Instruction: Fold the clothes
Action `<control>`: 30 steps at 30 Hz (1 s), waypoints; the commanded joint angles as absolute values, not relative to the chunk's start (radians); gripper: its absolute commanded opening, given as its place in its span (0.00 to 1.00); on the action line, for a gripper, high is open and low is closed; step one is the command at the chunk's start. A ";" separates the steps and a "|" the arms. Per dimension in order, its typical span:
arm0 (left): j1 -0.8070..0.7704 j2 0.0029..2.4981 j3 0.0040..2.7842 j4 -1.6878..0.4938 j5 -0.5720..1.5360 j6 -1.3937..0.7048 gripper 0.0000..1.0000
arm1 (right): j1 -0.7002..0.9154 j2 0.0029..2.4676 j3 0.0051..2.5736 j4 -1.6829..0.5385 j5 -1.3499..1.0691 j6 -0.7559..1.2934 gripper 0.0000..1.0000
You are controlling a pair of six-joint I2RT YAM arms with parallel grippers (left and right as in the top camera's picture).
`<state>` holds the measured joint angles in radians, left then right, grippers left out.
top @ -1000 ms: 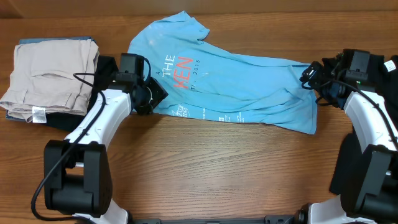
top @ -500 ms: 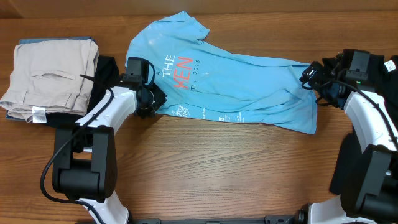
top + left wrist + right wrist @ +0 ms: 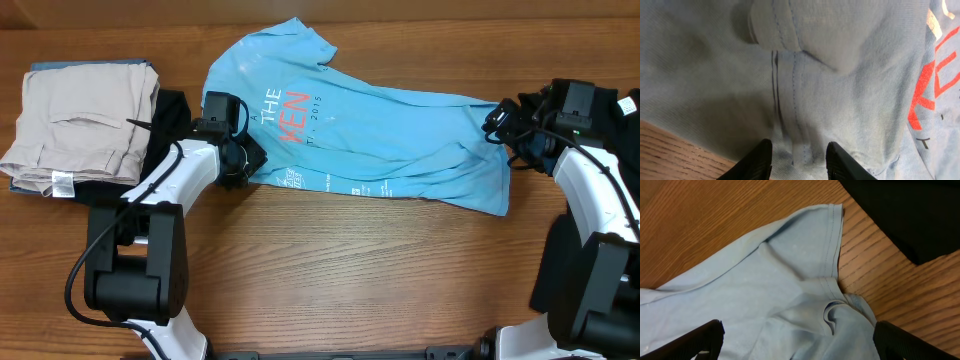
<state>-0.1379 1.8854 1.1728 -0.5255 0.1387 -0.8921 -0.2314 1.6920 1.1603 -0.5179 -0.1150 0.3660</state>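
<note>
The light blue T-shirt point(image 3: 400, 130) lies spread out diagonally on the wooden table point(image 3: 350, 270), with red and white print near its left end. My left gripper point(image 3: 245, 160) rests on the shirt's lower left edge. In the left wrist view its fingers point(image 3: 797, 155) are partly open, with a seam fold of the shirt point(image 3: 840, 75) between them. My right gripper point(image 3: 497, 120) is at the shirt's right end. In the right wrist view its fingers point(image 3: 797, 335) are wide open over a bunched hem corner of the shirt point(image 3: 765, 280).
Folded beige trousers point(image 3: 85, 120) lie at the far left on a dark cloth point(image 3: 175, 110), close to my left arm. A black object point(image 3: 910, 210) sits beyond the shirt's right corner.
Between one second and half a second ago my left arm shifted and its gripper settled lower on the shirt's left edge. It has been still since. The right arm has not moved.
</note>
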 commanded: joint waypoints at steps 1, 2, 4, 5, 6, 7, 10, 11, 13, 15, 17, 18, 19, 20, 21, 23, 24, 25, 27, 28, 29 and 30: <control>-0.145 1.893 1.168 -0.518 0.101 -0.897 0.39 | -0.231 1.676 1.179 -0.515 -0.105 0.365 1.00; -0.145 1.893 1.168 -0.515 0.101 -0.898 0.39 | -0.231 1.676 1.179 -0.515 -0.105 0.366 1.00; -0.146 1.893 1.168 -0.508 0.096 -0.898 0.40 | -0.231 1.676 1.179 -0.515 -0.105 0.366 1.00; -0.145 1.893 1.168 -0.504 0.096 -0.897 0.40 | -0.231 1.676 1.179 -0.515 -0.105 0.366 1.00; -0.146 1.895 1.168 -0.504 0.096 -0.897 0.44 | -0.231 1.676 1.179 -0.515 -0.105 0.366 1.00; -0.146 1.897 1.168 -0.504 0.096 -0.896 0.45 | -0.231 1.676 1.179 -0.515 -0.105 0.366 1.00; -0.146 1.910 1.168 -0.503 0.102 -0.898 0.49 | -0.231 1.676 1.179 -0.515 -0.105 0.366 1.00; -0.146 1.910 1.168 -0.496 0.103 -0.898 0.49 | -0.231 1.676 1.179 -0.515 -0.105 0.365 1.00; -0.146 1.910 1.168 -0.492 0.109 -0.898 0.45 | -0.231 1.676 1.179 -0.515 -0.105 0.366 1.00; -0.146 1.910 1.167 -0.497 0.107 -0.897 0.43 | -0.231 1.676 1.179 -0.515 -0.105 0.366 1.00; -0.150 1.910 1.167 -0.490 0.103 -0.897 0.43 | -0.231 1.676 1.179 -0.515 -0.105 0.366 1.00; -0.154 1.910 1.167 -0.488 0.101 -0.897 0.42 | -0.231 1.676 1.179 -0.514 -0.105 0.366 1.00; -0.158 1.910 1.167 -0.488 0.099 -0.897 0.40 | -0.231 1.676 1.179 -0.515 -0.105 0.366 1.00; -0.163 1.911 1.167 -0.489 0.094 -0.897 0.35 | -0.231 1.676 1.179 -0.515 -0.105 0.366 1.00; -0.167 1.911 1.167 -0.488 0.094 -0.898 0.34 | -0.231 1.676 1.179 -0.515 -0.105 0.366 1.00; -0.177 1.911 1.167 -0.488 0.093 -0.898 0.34 | -0.231 1.676 1.179 -0.515 -0.105 0.366 1.00; -0.183 1.911 1.167 -0.487 0.092 -0.898 0.34 | -0.231 1.676 1.179 -0.514 -0.105 0.366 1.00; -0.184 1.911 1.167 -0.485 0.090 -0.898 0.33 | -0.231 1.676 1.179 -0.515 -0.105 0.366 1.00; -0.184 1.911 1.167 -0.485 0.078 -0.898 0.23 | -0.231 1.676 1.179 -0.515 -0.105 0.366 1.00; -0.184 1.911 1.167 -0.484 0.078 -0.898 0.13 | -0.231 1.676 1.179 -0.515 -0.105 0.366 1.00; -0.184 1.911 1.167 -0.481 0.078 -0.898 0.06 | -0.231 1.676 1.179 -0.515 -0.105 0.365 1.00; -0.184 1.910 1.170 -0.481 0.079 -0.898 0.04 | -0.231 1.676 1.179 -0.515 -0.105 0.366 1.00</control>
